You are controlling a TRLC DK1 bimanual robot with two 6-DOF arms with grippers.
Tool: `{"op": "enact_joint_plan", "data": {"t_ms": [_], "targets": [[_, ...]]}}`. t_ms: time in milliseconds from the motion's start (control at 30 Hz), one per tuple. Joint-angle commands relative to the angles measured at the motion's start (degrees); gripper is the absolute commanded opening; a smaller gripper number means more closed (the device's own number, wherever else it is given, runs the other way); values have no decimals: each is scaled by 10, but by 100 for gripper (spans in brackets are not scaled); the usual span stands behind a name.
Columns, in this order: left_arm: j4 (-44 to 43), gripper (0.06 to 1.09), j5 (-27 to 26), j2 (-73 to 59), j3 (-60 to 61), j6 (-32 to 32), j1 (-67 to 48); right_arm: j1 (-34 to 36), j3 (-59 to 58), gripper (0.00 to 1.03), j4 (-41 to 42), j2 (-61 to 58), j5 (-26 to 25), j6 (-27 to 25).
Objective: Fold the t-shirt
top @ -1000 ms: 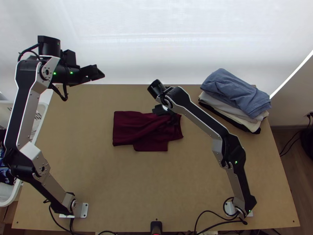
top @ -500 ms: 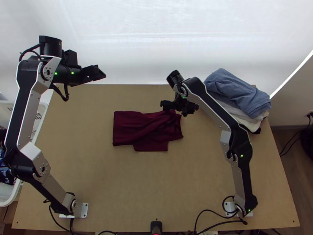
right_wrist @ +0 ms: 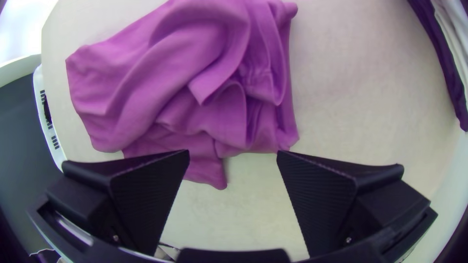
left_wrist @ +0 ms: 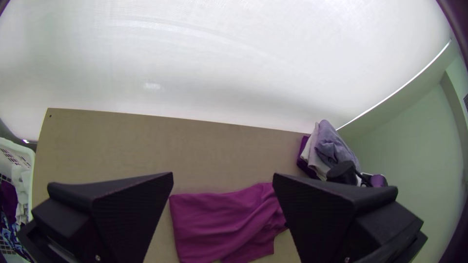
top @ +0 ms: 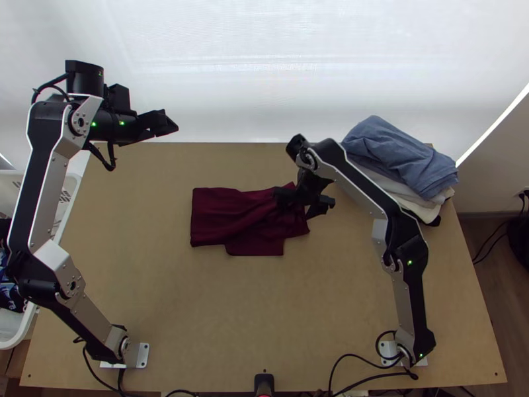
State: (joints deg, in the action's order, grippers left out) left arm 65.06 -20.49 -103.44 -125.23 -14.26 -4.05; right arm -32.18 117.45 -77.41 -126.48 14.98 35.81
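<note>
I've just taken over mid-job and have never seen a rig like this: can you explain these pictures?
You are running two robot arms, the left arm and the right arm, mounted at the near edge of a wooden table. The top view looks steeply down from high over that edge; each wrist view comes from a camera on that arm's wrist, its own hand at the bottom.

The dark red t-shirt lies partly folded mid-table, rumpled at its right end in the top view. A stack of folded clothes sits at the far right, and a white basket stands beyond the table's left side.

Nothing is held: the left hand and right hand are both open, the right one above the shirt's rumpled end.
</note>
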Motion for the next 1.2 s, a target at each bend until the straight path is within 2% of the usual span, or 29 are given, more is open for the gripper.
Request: {"op": "enact_joint_plan", "data": {"t_ms": [0, 67, 100, 1167], "targets": [[2, 105, -3, 12, -6, 11, 4, -11, -19, 67, 8, 10, 7, -9], [2, 105, -3, 11, -6, 11, 4, -10, -19, 50, 24, 9, 7, -10], [2, 105, -3, 11, -7, 12, 4, -11, -16, 48, 25, 8, 7, -10], [5, 105, -3, 10, -5, 14, 13, -2, -22, 48, 31, -24, -16, -18]]}}
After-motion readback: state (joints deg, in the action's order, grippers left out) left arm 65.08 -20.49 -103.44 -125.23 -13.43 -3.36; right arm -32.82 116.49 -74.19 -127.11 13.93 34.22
